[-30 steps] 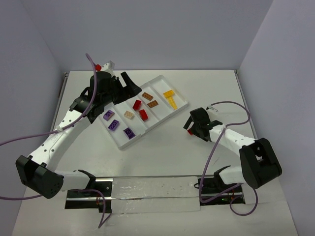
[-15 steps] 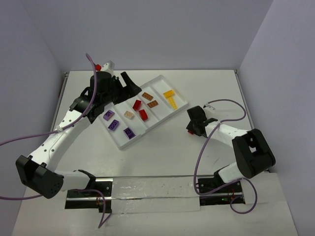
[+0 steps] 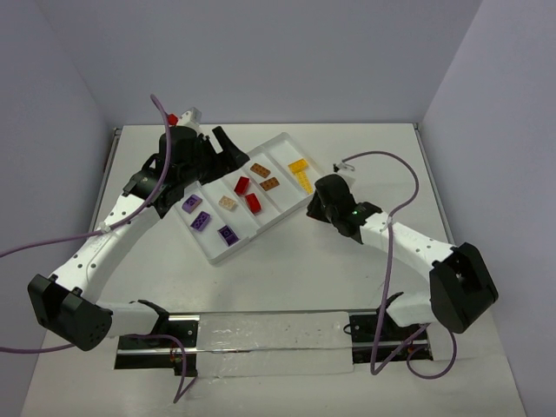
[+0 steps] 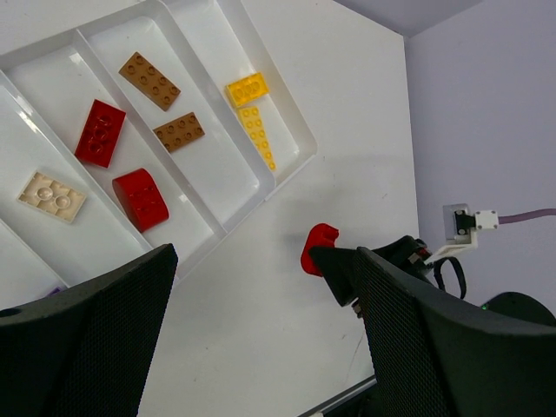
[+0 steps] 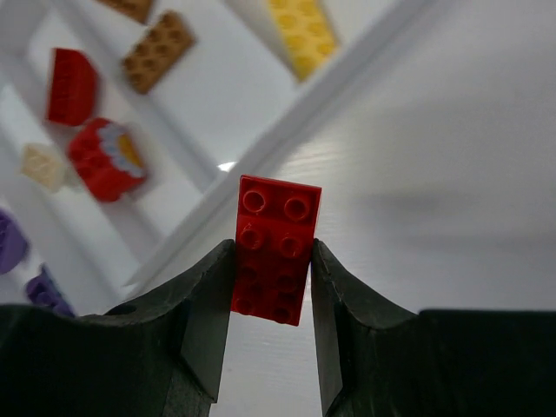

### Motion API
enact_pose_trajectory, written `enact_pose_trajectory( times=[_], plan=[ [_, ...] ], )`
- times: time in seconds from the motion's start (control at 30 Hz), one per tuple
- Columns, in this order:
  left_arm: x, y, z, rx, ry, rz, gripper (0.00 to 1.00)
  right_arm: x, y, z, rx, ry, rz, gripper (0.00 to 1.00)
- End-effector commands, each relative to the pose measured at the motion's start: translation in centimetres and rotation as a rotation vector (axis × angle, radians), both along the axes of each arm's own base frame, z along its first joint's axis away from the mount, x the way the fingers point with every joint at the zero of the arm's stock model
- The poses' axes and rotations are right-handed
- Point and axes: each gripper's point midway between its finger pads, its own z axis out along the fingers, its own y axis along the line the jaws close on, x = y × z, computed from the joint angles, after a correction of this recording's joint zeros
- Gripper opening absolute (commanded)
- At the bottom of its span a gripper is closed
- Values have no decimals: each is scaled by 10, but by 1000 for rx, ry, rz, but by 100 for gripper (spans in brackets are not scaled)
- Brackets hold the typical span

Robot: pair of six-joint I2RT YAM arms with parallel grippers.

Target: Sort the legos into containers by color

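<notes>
My right gripper [image 5: 272,278] is shut on a red lego [image 5: 274,252], studs facing the camera, held just off the white tray's [image 3: 278,220] right edge. In the top view this gripper [image 3: 317,201] hovers beside the yellow compartment; the left wrist view shows the red lego [image 4: 318,248] at its tip. In the tray lie purple legos [image 3: 201,221], a tan one [image 3: 228,201], two red ones [image 3: 253,201], two brown ones [image 3: 269,183] and yellow ones [image 3: 301,169]. My left gripper [image 3: 228,149] stands open and empty over the tray's far side.
A clear strip [image 3: 269,339] lies along the near edge between the arm bases. Purple cables [image 3: 382,161] loop beside both arms. Walls close in the table at the back and on both sides.
The right gripper has shut on the red lego and carried it left, up to the tray's right edge. The left arm has stayed still.
</notes>
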Motion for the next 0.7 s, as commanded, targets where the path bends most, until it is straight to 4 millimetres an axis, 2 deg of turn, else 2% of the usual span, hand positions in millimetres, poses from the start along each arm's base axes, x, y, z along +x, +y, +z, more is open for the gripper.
enact_pose_trajectory(
  times=[0.0,0.07,0.17,0.33,0.37,0.43,0.57,0.67],
  plan=[
    [-1,6,12,-6,-34,35,90,22,56,34,13,-81,137,20],
    [-2,9,15,-1,-38,40,90,28,83,31,22,-72,186,20],
    [-6,13,18,6,-43,48,90,35,112,26,53,-54,245,22],
    [-10,18,19,7,-42,56,90,44,146,15,43,-26,306,25],
    [-10,18,19,6,-40,59,90,46,152,18,47,-30,316,27],
    [-11,18,20,5,-41,57,90,47,156,8,33,-12,326,43],
    [-12,19,20,11,-41,57,90,52,158,5,14,-2,327,82],
    [-12,20,23,7,-47,58,90,53,154,18,1,-20,322,92]
  ],
)
